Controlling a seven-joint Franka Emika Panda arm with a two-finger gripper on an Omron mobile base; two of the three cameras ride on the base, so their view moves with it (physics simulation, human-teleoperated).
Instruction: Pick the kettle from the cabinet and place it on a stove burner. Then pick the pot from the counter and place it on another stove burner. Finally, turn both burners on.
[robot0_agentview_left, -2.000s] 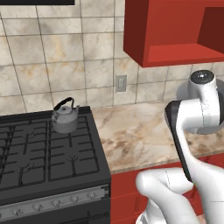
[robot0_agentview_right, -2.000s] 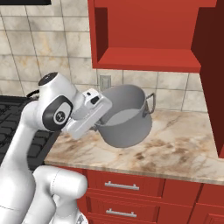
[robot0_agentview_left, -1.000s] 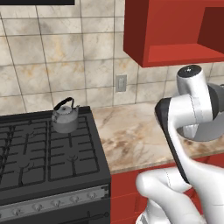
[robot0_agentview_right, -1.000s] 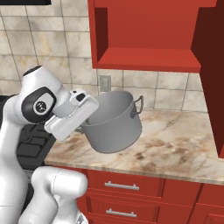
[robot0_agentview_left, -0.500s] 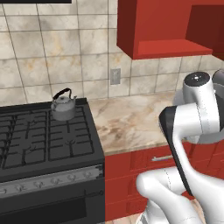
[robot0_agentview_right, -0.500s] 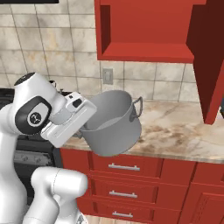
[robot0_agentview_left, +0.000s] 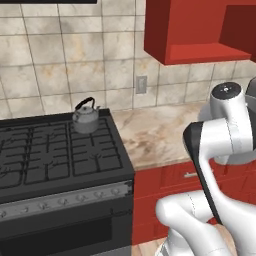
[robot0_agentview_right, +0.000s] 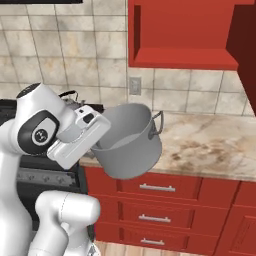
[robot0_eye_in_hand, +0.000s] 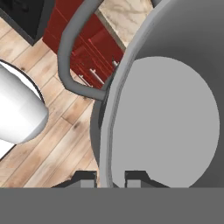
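White rounded arm (robot0_agentview_right: 40, 165), dark joint caps.

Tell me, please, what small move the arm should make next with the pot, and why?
Probably carry the pot sideways toward the stove. The gripper has its jaws closed on the pot's rim, holding it tilted in the air off the counter, and the kettle already sits on a back burner, leaving other grates free.
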